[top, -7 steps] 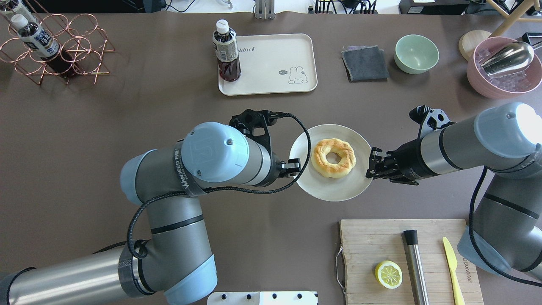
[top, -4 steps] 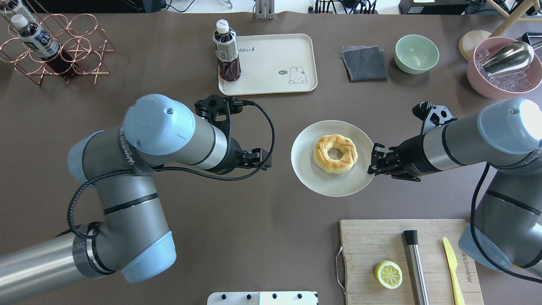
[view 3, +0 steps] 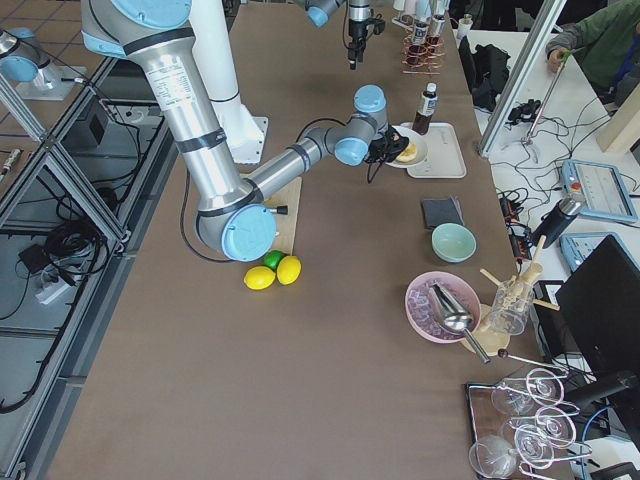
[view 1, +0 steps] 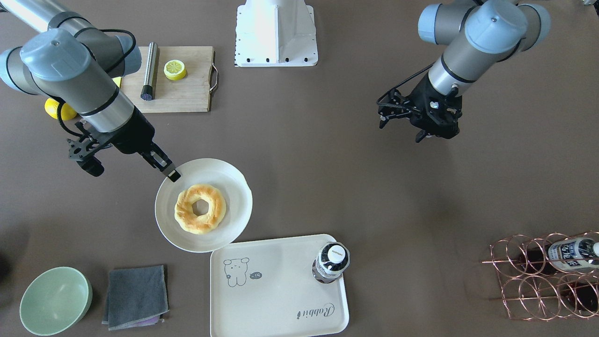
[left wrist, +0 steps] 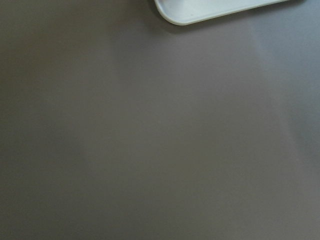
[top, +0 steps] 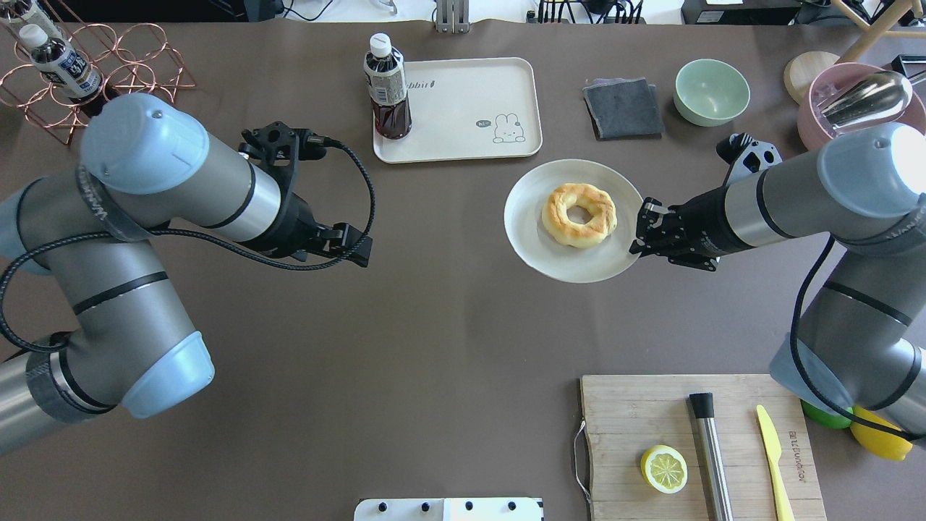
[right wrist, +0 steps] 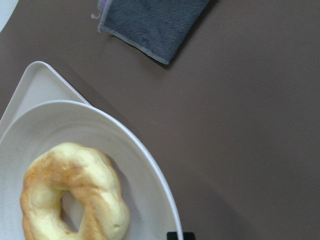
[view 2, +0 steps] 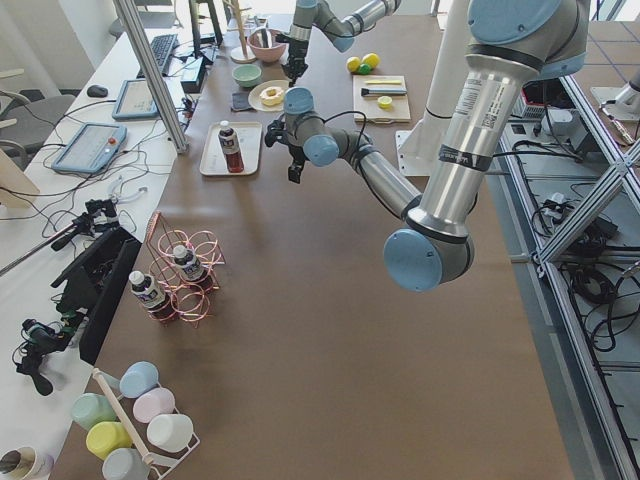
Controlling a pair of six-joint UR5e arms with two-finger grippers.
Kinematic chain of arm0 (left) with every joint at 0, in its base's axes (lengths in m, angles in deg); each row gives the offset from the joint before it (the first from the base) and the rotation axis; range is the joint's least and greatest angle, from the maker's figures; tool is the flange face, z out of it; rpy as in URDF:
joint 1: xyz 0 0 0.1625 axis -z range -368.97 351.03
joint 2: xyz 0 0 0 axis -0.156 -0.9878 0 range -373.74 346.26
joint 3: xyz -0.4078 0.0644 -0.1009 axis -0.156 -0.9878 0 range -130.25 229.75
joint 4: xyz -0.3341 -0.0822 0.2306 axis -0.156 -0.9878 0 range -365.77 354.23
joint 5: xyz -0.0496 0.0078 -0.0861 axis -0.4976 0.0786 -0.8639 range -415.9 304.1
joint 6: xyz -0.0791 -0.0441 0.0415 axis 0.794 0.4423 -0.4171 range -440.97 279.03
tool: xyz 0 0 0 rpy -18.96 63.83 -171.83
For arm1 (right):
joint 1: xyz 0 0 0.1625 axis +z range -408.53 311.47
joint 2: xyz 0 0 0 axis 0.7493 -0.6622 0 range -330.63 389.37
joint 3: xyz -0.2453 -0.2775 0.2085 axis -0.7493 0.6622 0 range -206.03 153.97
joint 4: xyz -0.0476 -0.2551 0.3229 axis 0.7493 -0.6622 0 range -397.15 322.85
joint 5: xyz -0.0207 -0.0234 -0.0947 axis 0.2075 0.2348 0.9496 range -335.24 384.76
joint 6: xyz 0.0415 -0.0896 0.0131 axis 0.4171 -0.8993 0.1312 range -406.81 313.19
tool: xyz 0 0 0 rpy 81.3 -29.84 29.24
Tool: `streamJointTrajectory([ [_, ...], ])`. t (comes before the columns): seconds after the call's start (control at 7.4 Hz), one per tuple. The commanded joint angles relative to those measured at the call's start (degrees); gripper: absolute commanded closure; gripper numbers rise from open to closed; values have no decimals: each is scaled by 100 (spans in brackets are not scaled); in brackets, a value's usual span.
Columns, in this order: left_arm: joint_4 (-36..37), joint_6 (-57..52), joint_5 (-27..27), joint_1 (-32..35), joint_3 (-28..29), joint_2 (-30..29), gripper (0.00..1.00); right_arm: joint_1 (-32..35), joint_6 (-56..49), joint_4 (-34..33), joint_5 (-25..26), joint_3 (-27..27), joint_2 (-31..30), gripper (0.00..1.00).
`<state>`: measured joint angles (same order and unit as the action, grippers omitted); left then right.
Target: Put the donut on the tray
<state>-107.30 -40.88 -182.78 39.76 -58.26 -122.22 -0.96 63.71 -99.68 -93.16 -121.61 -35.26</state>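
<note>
Pinching the rim of the white plate (top: 528, 246) in the right hand (top: 638, 230), bearing the donut (top: 579, 215) just beside the tray (top: 463, 108), with the left hand (top: 358, 246) parted, empty, over the bench (top: 434, 325).

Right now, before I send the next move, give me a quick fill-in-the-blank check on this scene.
The right hand pinches the rim of the round white plate, which carries the golden ring ___.
On the cream rectangular tray stands one dark ___.
The left hand, over bare table, holds ___.
Missing words: donut; bottle; nothing.
</note>
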Motion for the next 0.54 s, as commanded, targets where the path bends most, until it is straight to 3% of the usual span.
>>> streamJointTrajectory([
  [0.0, -138, -475, -161, 285, 53, 336, 1, 103, 776, 4, 390, 1982, 1729, 100],
  [0.27, -165, -467, -161, 294, 35, 354, 1, 16, 961, 257, 680, 2777, 2129, 100],
  [0.41, -165, -467, -161, 294, 35, 345, 1, -133, 1215, 816, 943, 3250, 2261, 100],
])
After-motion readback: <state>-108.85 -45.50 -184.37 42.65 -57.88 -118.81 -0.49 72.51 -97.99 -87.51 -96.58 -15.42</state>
